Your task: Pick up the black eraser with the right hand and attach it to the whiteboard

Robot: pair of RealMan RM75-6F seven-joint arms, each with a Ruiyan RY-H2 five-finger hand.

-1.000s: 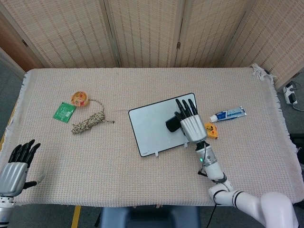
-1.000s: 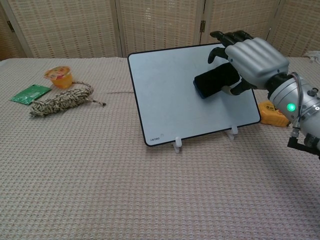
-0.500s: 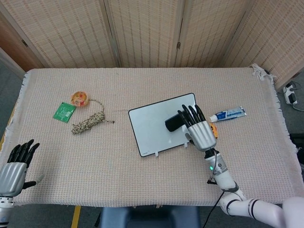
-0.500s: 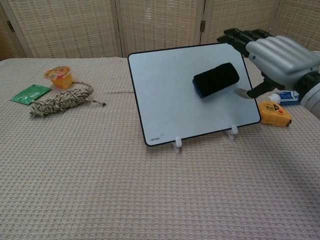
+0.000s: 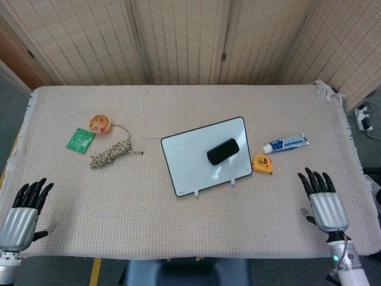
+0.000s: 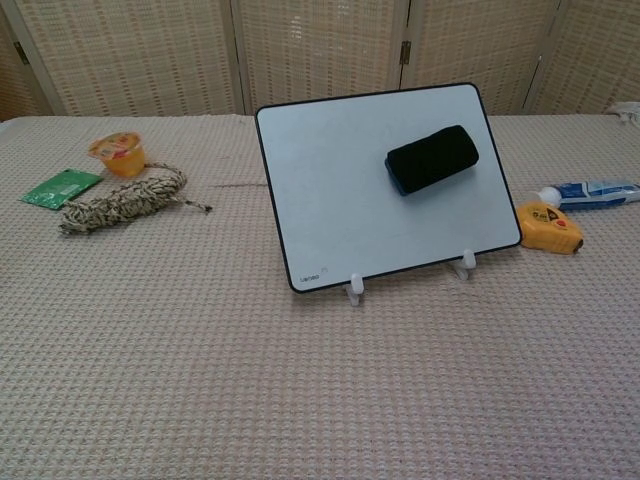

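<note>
The eraser [image 6: 433,158] sits on the whiteboard [image 6: 340,200], stuck to the board's upper right part with no hand touching it. Its long axis runs slantwise across the board face, the right end higher than the left in the chest view; in the head view it likewise tilts up toward the board's far right corner. The board leans back on two small clear feet.

Judging from this, the attaching looks done, and what remains is to keep clear. Doing that well means bringing the right hand [image 5: 325,205] to rest without sweeping back over the board, since a knock to the tilted board could shake the eraser loose.

That hand hovers well to the right of the board, near the front edge of the surface [image 5: 178,238], fingers apart and straight, holding nothing. The left hand [image 5: 21,214] is well to the board's left at the front corner, fingers likewise apart and empty.

Just right of the board lie a yellow tape measure [image 6: 548,226] and, beyond it, a tube [image 6: 592,192]. Well left of the board are a rope bundle [image 6: 125,200], a jelly cup [image 6: 117,152] and a green packet [image 6: 60,187].
</note>
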